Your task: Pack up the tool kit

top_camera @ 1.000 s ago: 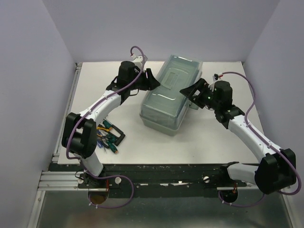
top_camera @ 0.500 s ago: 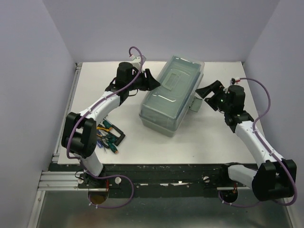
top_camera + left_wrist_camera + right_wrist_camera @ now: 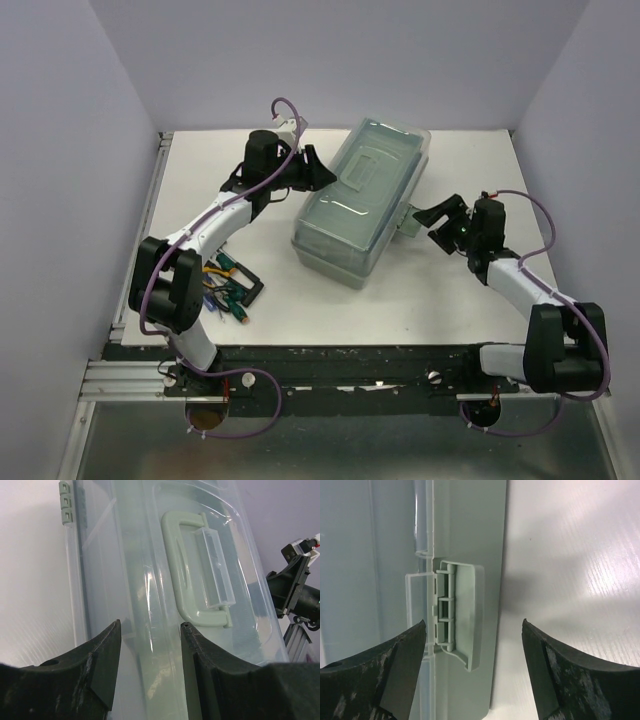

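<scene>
The pale green toolbox [image 3: 358,208] lies in the middle of the table with its translucent lid [image 3: 150,555] down and its handle [image 3: 192,575] flat on top. My left gripper [image 3: 322,172] is open at the box's far-left side, and its jaws straddle the lid's long edge [image 3: 150,630]. My right gripper [image 3: 432,226] is open and empty just right of the box. It faces the green side latch [image 3: 467,615], which sticks out from the box wall [image 3: 405,219]. Loose green- and yellow-handled tools [image 3: 228,290] lie near the left arm's base.
A second latch [image 3: 65,502] shows on the box's other long side. The right arm's black gripper [image 3: 295,590] stands beyond the box in the left wrist view. White table [image 3: 430,300] spreads around the box, and grey walls close in on three sides.
My right gripper has pulled back from above the box's right edge, moving right and down beside the latch. The left arm and the box have stayed put.
</scene>
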You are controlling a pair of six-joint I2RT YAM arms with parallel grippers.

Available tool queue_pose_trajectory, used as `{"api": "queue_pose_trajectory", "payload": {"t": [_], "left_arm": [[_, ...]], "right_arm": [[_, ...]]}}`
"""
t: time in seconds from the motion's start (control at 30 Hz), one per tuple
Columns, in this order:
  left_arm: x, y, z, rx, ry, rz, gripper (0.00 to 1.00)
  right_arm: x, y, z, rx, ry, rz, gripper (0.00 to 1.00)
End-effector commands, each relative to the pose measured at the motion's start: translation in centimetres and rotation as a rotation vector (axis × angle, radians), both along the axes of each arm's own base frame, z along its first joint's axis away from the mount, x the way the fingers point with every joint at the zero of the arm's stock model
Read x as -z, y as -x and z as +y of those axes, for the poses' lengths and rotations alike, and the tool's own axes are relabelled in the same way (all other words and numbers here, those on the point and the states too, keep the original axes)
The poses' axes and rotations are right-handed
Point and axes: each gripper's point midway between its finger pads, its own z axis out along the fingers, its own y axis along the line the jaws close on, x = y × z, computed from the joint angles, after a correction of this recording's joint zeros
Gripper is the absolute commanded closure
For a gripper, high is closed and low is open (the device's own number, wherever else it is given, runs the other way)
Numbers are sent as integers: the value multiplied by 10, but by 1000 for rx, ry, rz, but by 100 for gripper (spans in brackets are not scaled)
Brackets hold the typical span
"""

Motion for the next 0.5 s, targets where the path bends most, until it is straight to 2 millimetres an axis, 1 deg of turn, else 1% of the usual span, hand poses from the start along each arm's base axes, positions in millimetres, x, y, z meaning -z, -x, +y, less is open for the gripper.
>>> {"api": "queue_pose_trajectory", "payload": {"t": [0.0, 0.1, 0.13, 0.23, 0.3, 0.33, 0.4, 0.47], "left_arm": [[64, 26, 20, 15, -147, 203, 82], [56, 23, 21, 7, -170, 178, 80], [54, 21, 22, -1, -186, 168, 76], [40, 18, 23, -13, -231, 121, 66], [29, 16, 21, -19, -258, 90, 53], [24, 15, 21, -24, -275, 72, 45], [9, 11, 20, -54, -316, 23, 31], [-4, 10, 18, -90, -365, -25, 24]], "right_arm": [[-5, -11, 7, -31, -43, -76, 18], [0, -15, 11, -43, -74, -78, 26], [4, -15, 12, -45, -84, -71, 29], [7, -18, 16, -61, -102, -90, 37], [8, -20, 18, -73, -113, -100, 42], [10, -21, 19, -77, -120, -101, 43], [12, -22, 22, -89, -134, -102, 44], [14, -23, 23, -91, -147, -104, 48]]}}
